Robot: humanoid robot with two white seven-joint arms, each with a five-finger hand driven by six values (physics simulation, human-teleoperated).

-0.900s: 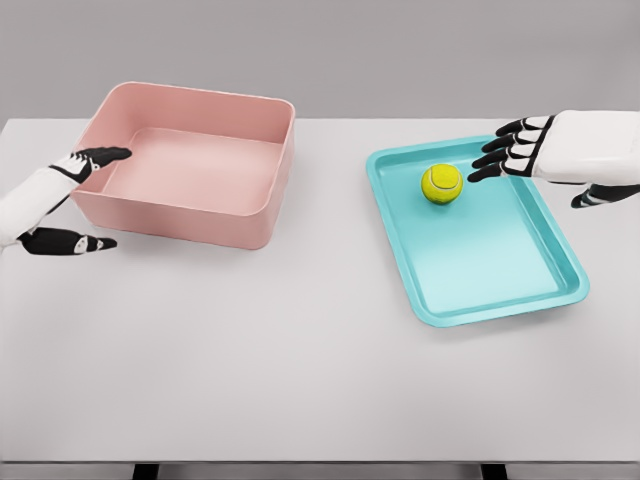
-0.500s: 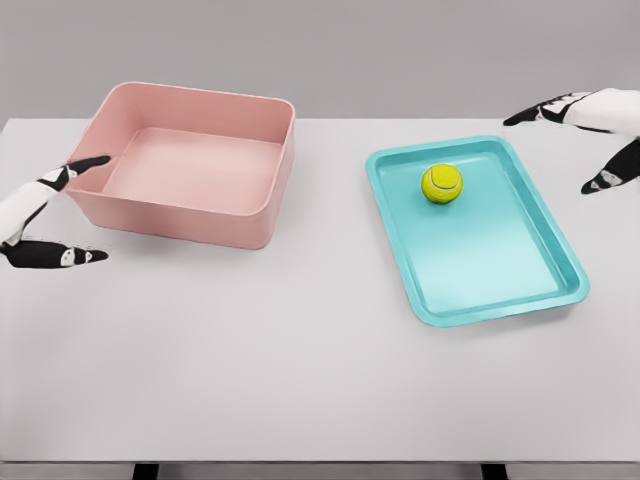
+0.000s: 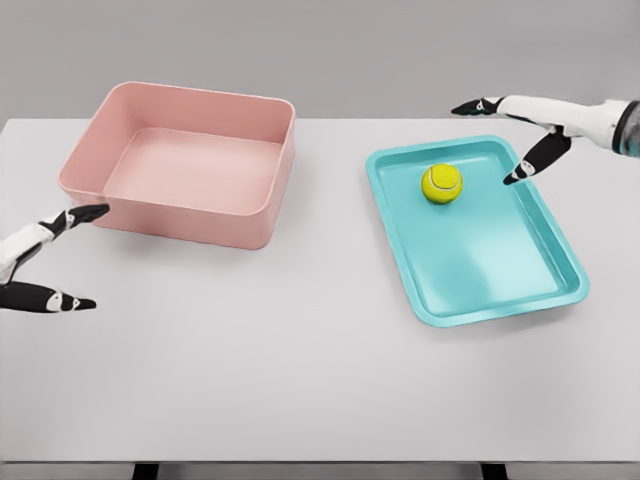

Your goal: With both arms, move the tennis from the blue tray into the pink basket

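Note:
A yellow-green tennis ball [image 3: 442, 184] lies in the far part of the blue tray [image 3: 490, 285] on the right of the table. The pink basket [image 3: 270, 205] stands at the far left with nothing in it. My right hand [image 3: 505, 140] hovers just behind and right of the ball, fingers spread open, holding nothing; its thumb tip points down near the tray's far right rim. My left hand [image 3: 55, 255] is at the left edge, in front of the basket's near left corner, open and apart from it.
The white table [image 3: 300, 370] stretches wide in front of the basket and tray. Its front edge runs along the bottom of the view. A grey wall stands behind.
My right hand has swung back in toward the ball after pulling away to the right. My left hand has drawn back toward me and down, away from the basket's left wall.

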